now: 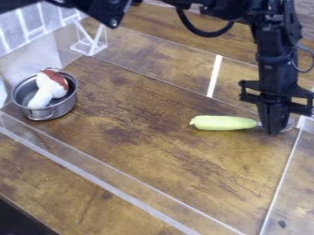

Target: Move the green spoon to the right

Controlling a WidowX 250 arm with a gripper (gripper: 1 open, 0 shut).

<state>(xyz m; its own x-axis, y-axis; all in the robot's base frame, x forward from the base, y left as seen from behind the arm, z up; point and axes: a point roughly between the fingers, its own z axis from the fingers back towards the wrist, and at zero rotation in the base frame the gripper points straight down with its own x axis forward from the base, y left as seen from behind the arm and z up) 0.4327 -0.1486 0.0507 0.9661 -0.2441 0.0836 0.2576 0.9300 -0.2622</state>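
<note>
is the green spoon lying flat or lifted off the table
Lying flat: the green spoon rests lengthwise on the wooden table, none of it raised.

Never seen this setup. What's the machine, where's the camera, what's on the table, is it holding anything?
One view only: a camera looking down at the table at an angle. The black machine is a robot arm; its end effector points down at the right end of the green spoon. It is shut; whether it pinches the spoon cannot be told, as the spoon lies flat on the wood. At the left stands a steel bowl with a white-and-red item inside. Clear panels fence the table.
</note>
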